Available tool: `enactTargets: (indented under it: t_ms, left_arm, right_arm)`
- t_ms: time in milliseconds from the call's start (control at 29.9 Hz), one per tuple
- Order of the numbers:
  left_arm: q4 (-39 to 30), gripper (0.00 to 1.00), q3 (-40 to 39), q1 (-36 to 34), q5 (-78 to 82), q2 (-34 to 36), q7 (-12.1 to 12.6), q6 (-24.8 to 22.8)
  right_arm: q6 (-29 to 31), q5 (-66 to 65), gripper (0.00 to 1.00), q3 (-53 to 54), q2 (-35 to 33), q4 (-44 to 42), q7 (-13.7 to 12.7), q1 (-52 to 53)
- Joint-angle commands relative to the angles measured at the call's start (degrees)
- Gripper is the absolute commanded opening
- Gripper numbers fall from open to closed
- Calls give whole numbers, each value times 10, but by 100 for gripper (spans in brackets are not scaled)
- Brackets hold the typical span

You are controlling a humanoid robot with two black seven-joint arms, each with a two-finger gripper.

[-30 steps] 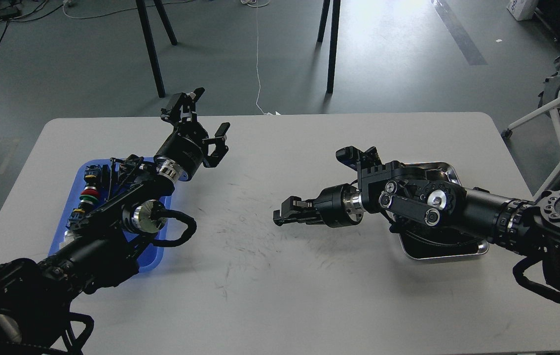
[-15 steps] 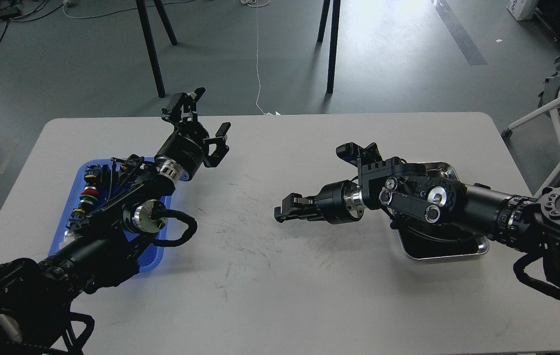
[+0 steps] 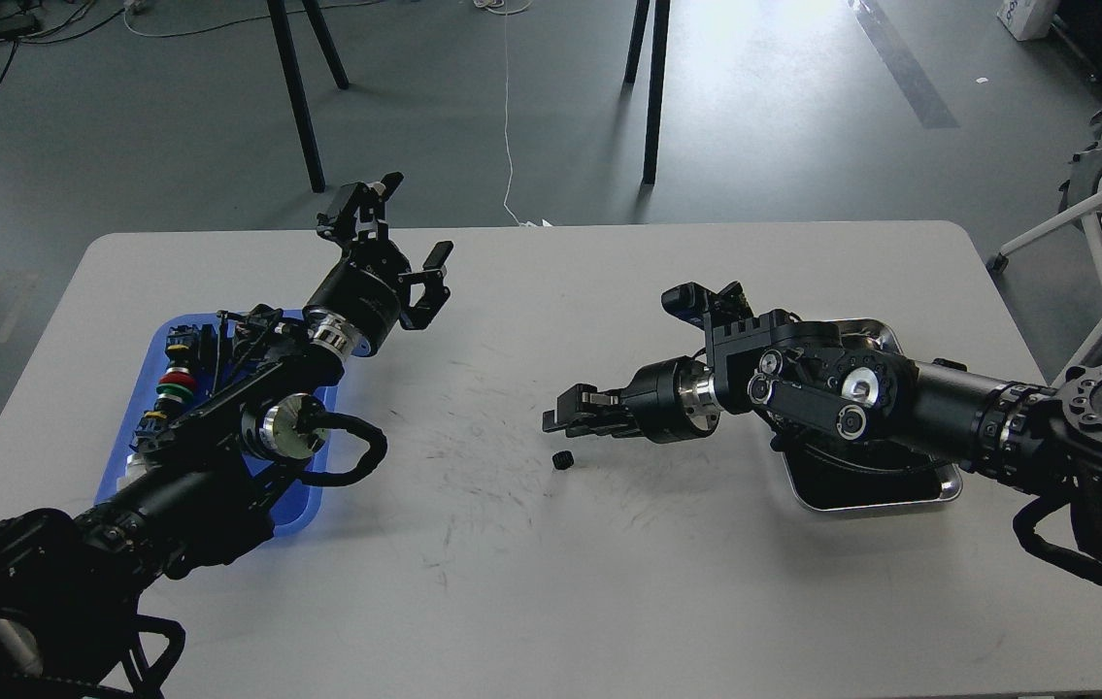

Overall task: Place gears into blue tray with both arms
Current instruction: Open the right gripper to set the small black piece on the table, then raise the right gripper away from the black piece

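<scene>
Gear: one tiny black piece (image 3: 563, 461) lies on the white table (image 3: 551, 582), just below my right gripper's tip; too small to read its facing or any long axis.
Right gripper: (image 3: 555, 419) points left, low over the table; its fingers look close together (I cannot tell if clenched), nothing visible between them.
Left gripper: (image 3: 393, 225) points up and away past the tray's far corner, fingers spread wide, empty.
Blue tray: (image 3: 154, 342) at the table's left, long axis running away from me, mostly under my left arm.
Steel tray: (image 3: 939, 490) under my right arm.
</scene>
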Motion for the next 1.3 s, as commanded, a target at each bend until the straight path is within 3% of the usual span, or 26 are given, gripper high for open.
enactTargets:
  t_ms: [0, 401, 836, 1270]
  left_arm:
    - [0, 98, 1, 0, 0, 1, 0, 0]
    - [0, 98, 1, 2, 1, 1, 0, 0]
    - [-1, 98, 6, 1, 18, 1, 0, -1]
    - [-5, 98, 38, 0, 42, 4, 0, 0]
  right_arm:
    - [0, 1, 43, 0, -1, 0, 0, 4]
    - [-22, 8, 92, 31, -34, -9, -3, 8]
    - [-66, 11, 96, 157, -98, -11, -6, -2]
    - [-73, 17, 96, 297, -164, -10, -3, -8]
